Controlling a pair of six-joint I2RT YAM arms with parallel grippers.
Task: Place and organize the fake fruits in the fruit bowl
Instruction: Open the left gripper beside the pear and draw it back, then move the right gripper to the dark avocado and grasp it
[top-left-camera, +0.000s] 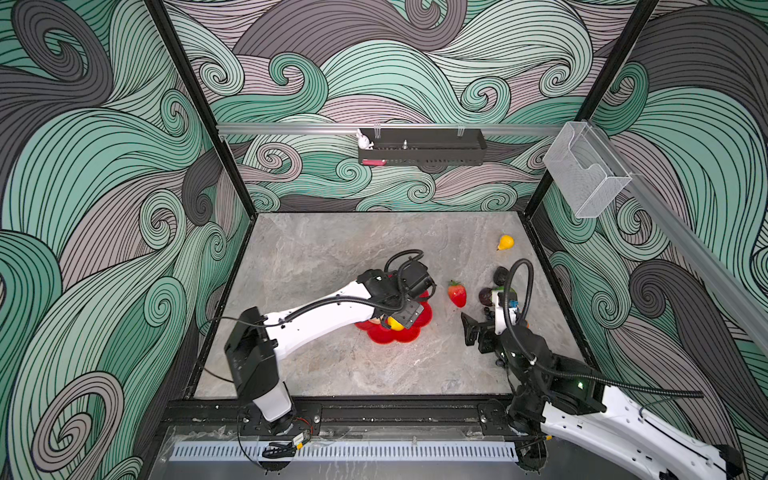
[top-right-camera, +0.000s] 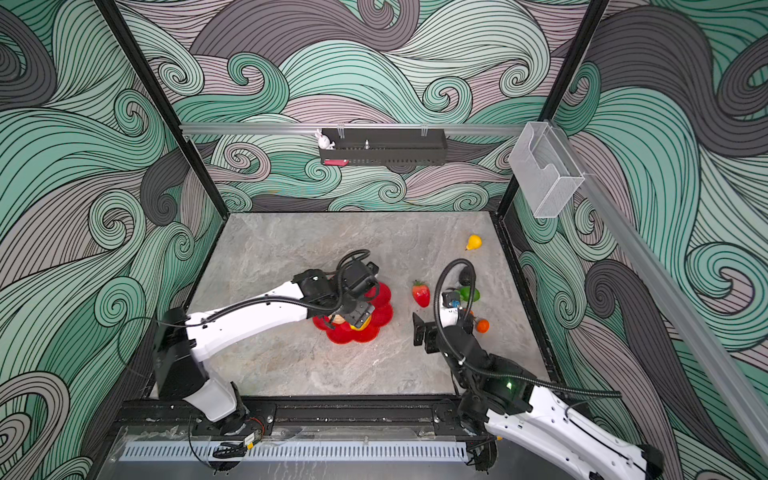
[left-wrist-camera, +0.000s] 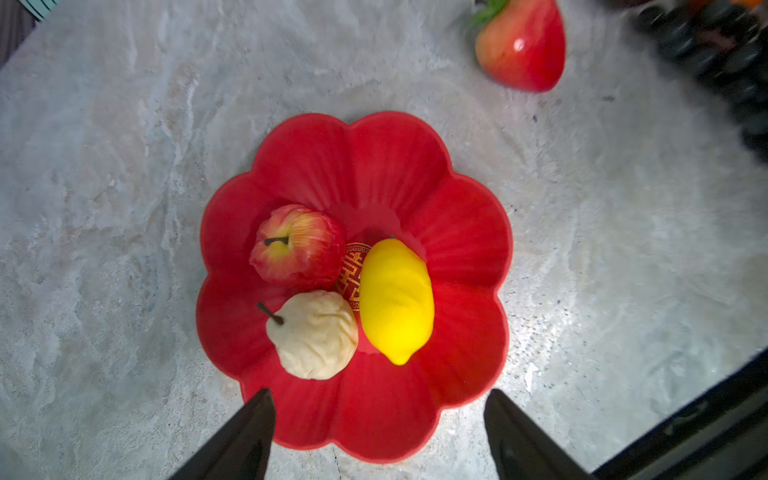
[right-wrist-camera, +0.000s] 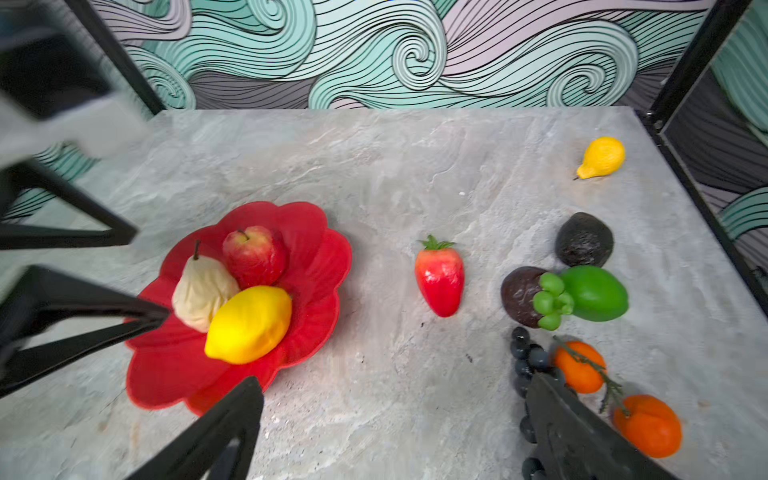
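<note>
Fruit bowl: the red flower-shaped fruit bowl (left-wrist-camera: 457, 232) sits on the grey stone-look table (top-left-camera: 332, 257), near its middle and under the left arm's wrist.
Inside the bowl: a red apple (left-wrist-camera: 297, 245), a beige pear (left-wrist-camera: 316, 336) and a yellow lemon (left-wrist-camera: 395, 299) are packed close around the gold-patterned centre (most of that centre is hidden by them).
Strawberry: the strawberry (right-wrist-camera: 439, 280) lies on its side on the table, between the bowl and the loose fruits on the right, apart from both.
Loose group: a dark avocado (right-wrist-camera: 584, 241), a green fruit (right-wrist-camera: 598, 293), a dark round fruit (right-wrist-camera: 519, 297) with a green calyx touching the green fruit, a dark grape bunch (right-wrist-camera: 528, 361) and two oranges (right-wrist-camera: 579, 365) joined by a twig.
Far corner: a small yellow pear-shaped fruit (right-wrist-camera: 601, 158) lies alone, well apart from the rest.
Left gripper: the left gripper (left-wrist-camera: 379, 392) hangs above the bowl's rim, fingers spread, nothing between them.
Right gripper: the right gripper (right-wrist-camera: 397, 380) hovers over the table between the bowl and the loose group, fingers spread wide and empty; one finger overlaps the grapes in the wrist view, but does not touch them.
</note>
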